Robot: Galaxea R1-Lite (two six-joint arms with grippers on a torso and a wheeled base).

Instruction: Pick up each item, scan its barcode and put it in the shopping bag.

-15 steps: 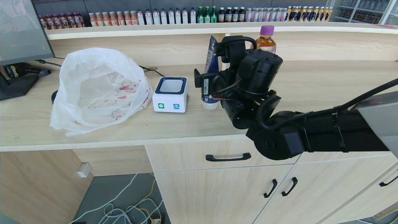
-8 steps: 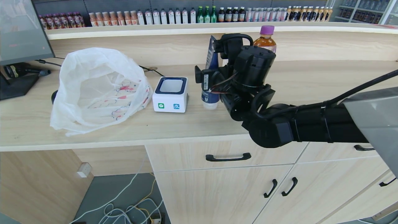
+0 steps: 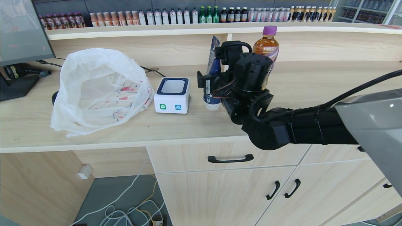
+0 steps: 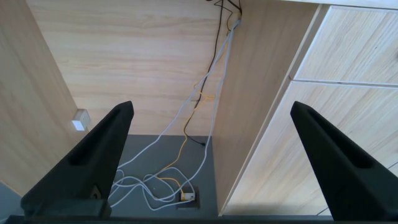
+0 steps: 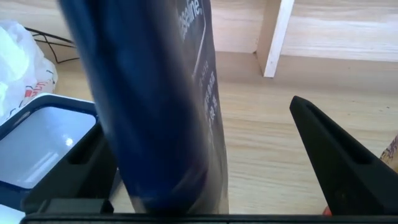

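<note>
Both spread wide: left end effector (image 4: pixel 211 109), right end effector (image 5: pixel 199 121) straddling blue tube (image 5: pixel 149 74) (upright).

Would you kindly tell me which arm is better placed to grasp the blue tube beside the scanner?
Right. The right gripper sits at the blue tube on the counter, its open fingers on either side. The left gripper hangs below the counter beside the cabinet, facing floor cables.

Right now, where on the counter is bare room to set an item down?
Widest: the counter right of the bottle. Also the front strip before the scanner. Crowded: scanner, blue tube and right gripper stand close together.
</note>
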